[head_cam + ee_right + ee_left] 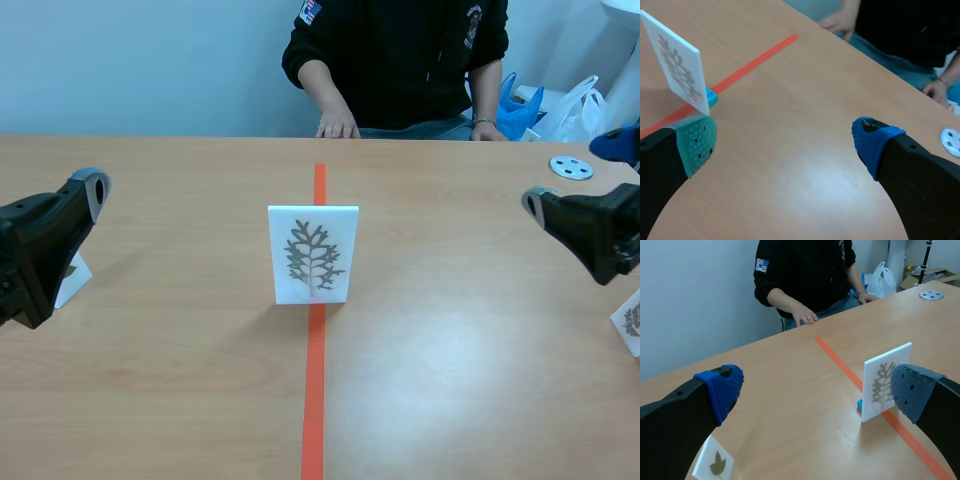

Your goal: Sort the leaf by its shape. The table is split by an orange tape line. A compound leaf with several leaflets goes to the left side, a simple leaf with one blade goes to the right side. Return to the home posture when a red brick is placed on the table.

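right card point(630, 320) cut off by edge, left card point(74, 277) half hidden behind left arm point(35, 245)

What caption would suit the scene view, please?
White leaf card standing on the orange tape line between the left gripper and right gripper.

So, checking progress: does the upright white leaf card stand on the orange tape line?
Yes, the white card sits squarely across the orange tape line.

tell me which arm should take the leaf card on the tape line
Left, likely. The card seems to show several leaflets, so it belongs on the left side, where the left gripper sits open. The right gripper, also open, is across the tape.
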You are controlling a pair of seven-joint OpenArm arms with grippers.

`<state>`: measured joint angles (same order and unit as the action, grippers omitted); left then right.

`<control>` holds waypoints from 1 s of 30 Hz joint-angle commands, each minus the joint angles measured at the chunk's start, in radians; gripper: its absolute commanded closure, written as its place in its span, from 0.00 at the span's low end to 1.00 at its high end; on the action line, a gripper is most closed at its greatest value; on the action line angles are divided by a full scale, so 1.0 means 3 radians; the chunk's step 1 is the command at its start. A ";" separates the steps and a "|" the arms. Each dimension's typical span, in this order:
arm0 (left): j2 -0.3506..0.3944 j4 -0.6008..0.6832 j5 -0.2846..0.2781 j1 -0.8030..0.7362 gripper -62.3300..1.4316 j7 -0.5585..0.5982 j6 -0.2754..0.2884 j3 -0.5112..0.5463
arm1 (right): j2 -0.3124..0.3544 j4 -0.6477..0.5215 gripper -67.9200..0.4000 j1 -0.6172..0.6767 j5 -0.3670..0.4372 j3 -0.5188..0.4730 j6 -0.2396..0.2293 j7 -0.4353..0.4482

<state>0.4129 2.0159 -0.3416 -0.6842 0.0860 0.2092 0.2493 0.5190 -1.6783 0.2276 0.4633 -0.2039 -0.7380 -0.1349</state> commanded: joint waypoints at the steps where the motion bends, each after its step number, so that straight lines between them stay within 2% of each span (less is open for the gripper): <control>1: 0.0001 0.0053 -0.0020 0.0019 0.00 0.0062 -0.0019 0.0000 | 0.0090 0.0128 0.19 -0.0125 0.0033 0.0058 0.0014 0.0004; 15: 0.0000 0.0053 -0.0020 0.0018 0.00 0.0062 -0.0019 0.0000 | 0.0113 0.1245 0.19 -0.1375 -0.0039 0.1194 -0.0025 0.0009; 25: 0.0001 0.0053 -0.0020 0.0018 0.00 0.0062 -0.0019 0.0028 | -0.0136 0.1793 0.19 -0.1859 -0.0242 0.1905 -0.0025 0.0128; 30: 0.0001 0.0053 -0.0022 0.0018 0.00 0.0062 -0.0018 0.0083 | -0.0276 0.2040 0.19 -0.2013 -0.0242 0.2157 -0.0025 0.0170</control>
<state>0.4129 2.0159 -0.3416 -0.6842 0.0860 0.2092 0.2626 0.4316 -1.0492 -0.3439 0.3813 0.4473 -0.7380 -0.1055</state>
